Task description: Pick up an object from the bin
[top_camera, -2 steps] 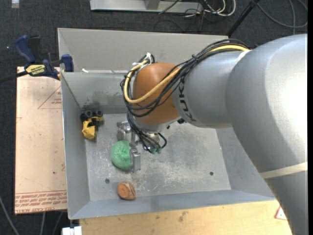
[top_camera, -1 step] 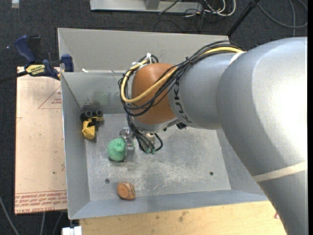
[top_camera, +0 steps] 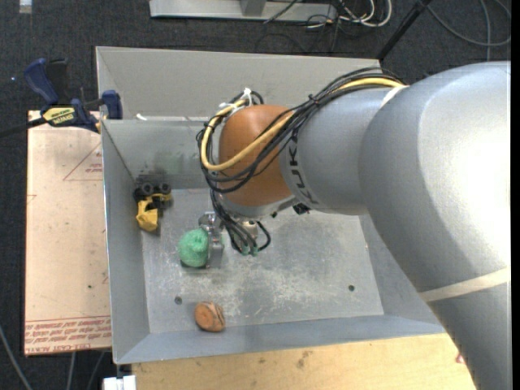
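Dark carpet [top_camera: 65, 23] lies around the grey bin [top_camera: 325, 275]. The gripper [top_camera: 214, 242] hangs low over the floor, at 9 o'clock from the bin's middle. A green lumpy ball [top_camera: 192, 249] sits just beside it, on its 9 o'clock side. I think the ball is the easiest pick, since it is closest. I cannot tell if the gripper is wide or closed. A yellow and black toy [top_camera: 150, 207] rests by the wall at 10 o'clock. A small orange lump [top_camera: 210, 316] lies near the front edge at 7 o'clock. Both are well apart from the ball, so there is room to lift.
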Robot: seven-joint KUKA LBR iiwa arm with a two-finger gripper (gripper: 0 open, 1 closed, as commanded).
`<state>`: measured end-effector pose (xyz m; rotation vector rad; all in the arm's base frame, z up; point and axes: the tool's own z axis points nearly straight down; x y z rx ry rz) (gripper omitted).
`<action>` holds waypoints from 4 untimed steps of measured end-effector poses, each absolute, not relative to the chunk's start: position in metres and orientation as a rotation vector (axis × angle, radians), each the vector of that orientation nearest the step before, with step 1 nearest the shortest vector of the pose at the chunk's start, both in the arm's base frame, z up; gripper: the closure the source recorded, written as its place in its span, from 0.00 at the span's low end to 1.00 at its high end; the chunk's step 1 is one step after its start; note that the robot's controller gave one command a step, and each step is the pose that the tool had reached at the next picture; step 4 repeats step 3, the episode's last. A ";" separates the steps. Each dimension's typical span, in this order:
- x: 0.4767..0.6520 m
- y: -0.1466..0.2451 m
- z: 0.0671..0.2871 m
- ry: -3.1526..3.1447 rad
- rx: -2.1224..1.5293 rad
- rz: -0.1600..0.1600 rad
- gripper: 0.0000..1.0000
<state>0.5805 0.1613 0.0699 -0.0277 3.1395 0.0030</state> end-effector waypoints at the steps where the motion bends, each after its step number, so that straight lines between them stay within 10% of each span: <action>1: 0.569 0.138 0.167 3.139 -0.022 0.003 1.00; 2: 0.569 0.138 0.167 3.139 -0.022 0.003 1.00; 3: 0.556 0.158 0.305 3.138 -0.031 0.003 1.00; 4: 0.556 0.158 0.305 3.138 -0.031 0.003 1.00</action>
